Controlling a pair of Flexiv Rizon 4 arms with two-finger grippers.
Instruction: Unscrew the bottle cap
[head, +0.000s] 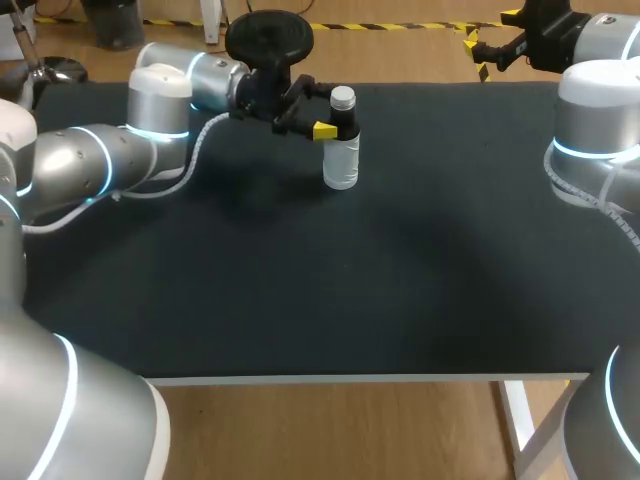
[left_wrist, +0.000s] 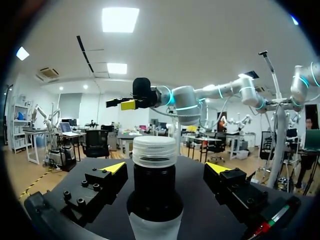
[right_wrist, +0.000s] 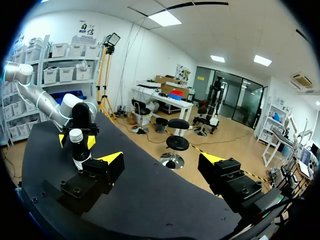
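A small dark bottle (head: 341, 160) with a white-wrapped body and a pale screw cap (head: 343, 97) stands upright at the far middle of the black table. My left gripper (head: 338, 125) comes in level from the left and straddles the bottle just under the cap. In the left wrist view the cap (left_wrist: 154, 150) sits between the yellow-tipped fingers (left_wrist: 115, 168), with a gap on each side, so my left gripper (left_wrist: 166, 169) is open. My right gripper (head: 490, 48) hangs open and empty, high beyond the far right corner. The right wrist view shows the bottle (right_wrist: 77, 152) off to the left, beyond my right gripper's left finger.
The black tabletop (head: 400, 280) stretches wide around the bottle, with its white front edge (head: 370, 379) near me. My right arm's elbow (head: 595, 130) stands over the table's right edge. My left arm's links (head: 100, 160) lie along the far left.
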